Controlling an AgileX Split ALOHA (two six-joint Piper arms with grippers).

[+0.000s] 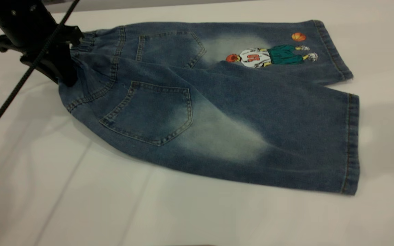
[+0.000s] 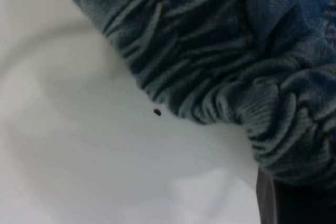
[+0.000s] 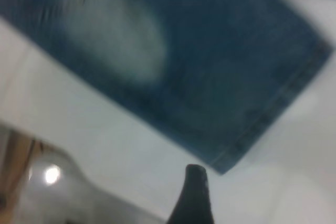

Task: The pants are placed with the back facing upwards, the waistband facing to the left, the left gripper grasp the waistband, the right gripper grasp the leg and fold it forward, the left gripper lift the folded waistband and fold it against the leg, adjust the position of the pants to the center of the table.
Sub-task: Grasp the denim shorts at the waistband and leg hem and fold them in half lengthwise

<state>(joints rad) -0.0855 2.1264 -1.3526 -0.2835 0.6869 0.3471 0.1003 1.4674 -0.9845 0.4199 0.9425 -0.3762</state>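
The pants (image 1: 217,102) lie back-up on the white table (image 1: 80,205), waistband (image 1: 87,44) to the left and hems to the right. My left gripper (image 1: 65,68) is shut on the waistband, which is bunched and raised slightly off the table. In the left wrist view the pleated waistband (image 2: 210,66) runs down onto one dark finger (image 2: 294,203). The plain leg (image 1: 286,136) with its pale patch lies nearest; the printed leg (image 1: 272,54) lies behind it. My right gripper (image 3: 231,198) is open above the table beside the plain leg's hem corner (image 3: 231,156); only one fingertip (image 3: 194,182) shows.
The white table stretches around the pants, with bare surface in front and to the right (image 1: 388,136). A black cable (image 1: 12,95) slants down from the left arm. In the right wrist view the table's edge (image 3: 79,182) shows, with floor beyond.
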